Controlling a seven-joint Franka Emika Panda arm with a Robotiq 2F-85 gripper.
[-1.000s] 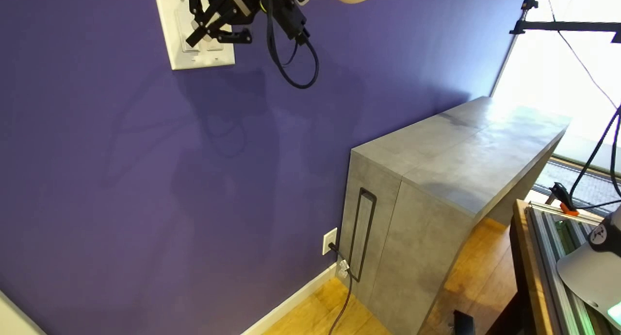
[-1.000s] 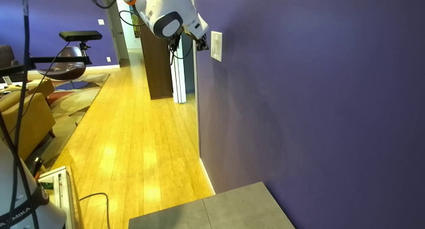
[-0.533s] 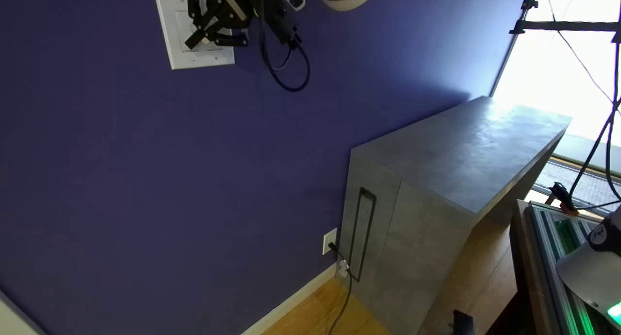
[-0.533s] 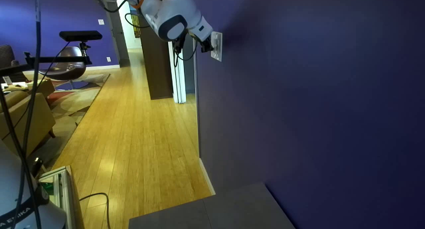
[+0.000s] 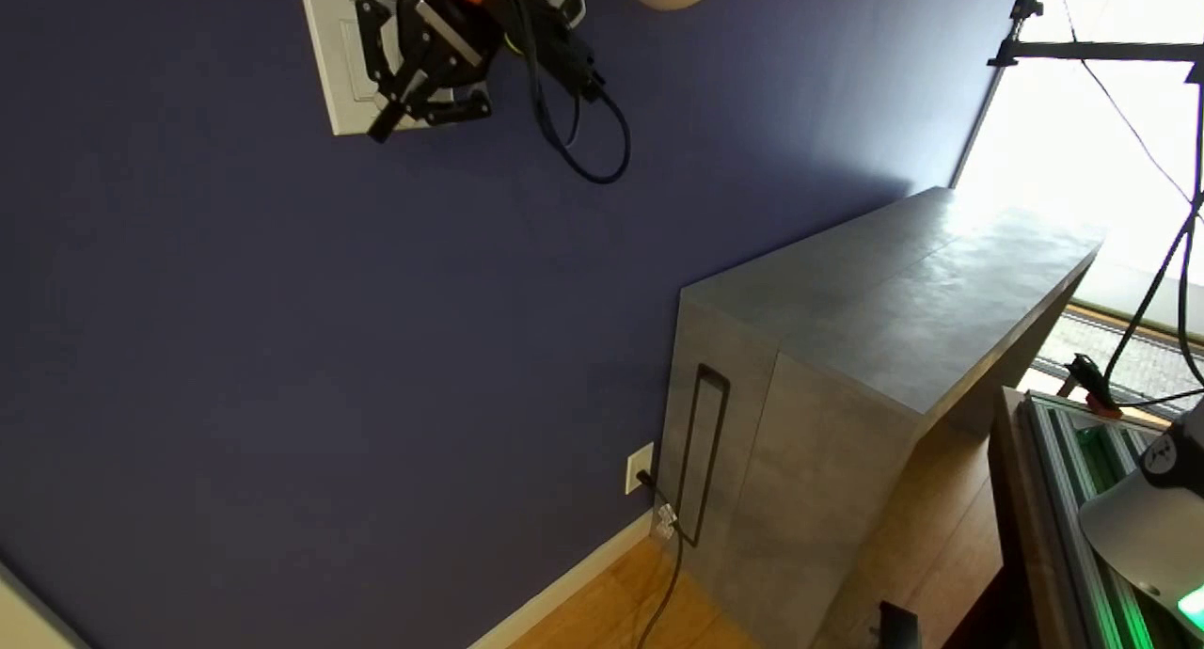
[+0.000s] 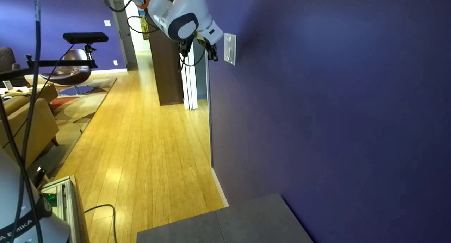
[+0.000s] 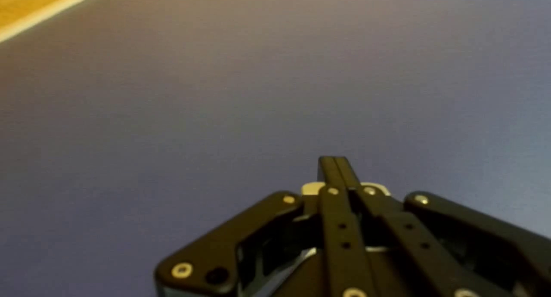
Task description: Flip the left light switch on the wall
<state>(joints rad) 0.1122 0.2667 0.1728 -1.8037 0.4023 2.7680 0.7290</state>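
Note:
The left light switch [image 5: 354, 58] is a white paddle in a white plate [image 5: 326, 52] high on the purple-blue wall [image 5: 282, 348]. In an exterior view its right part and the right paddle are mostly hidden behind my gripper [image 5: 379, 130]. The plate [image 6: 230, 49] also shows edge-on in an exterior view, where my gripper [image 6: 214, 57] stands a small gap away from it. In the wrist view my gripper [image 7: 333, 160] is shut with nothing between the fingertips. That view shows the wall [image 7: 215, 94] ahead; the switch is out of view there.
A grey cabinet [image 5: 800, 423] stands against the wall. Below the switch to the right is a white outlet [image 5: 639, 467] with a plugged-in cord. A cable [image 5: 588, 150] hangs from my gripper. A camera on an arm [image 6: 85, 37] stands behind the robot.
My gripper moved in to the switch plate, then back from the wall and downward. The scene turned darker and the arm's strong shadow on the wall vanished between the first frames and half a second ago.

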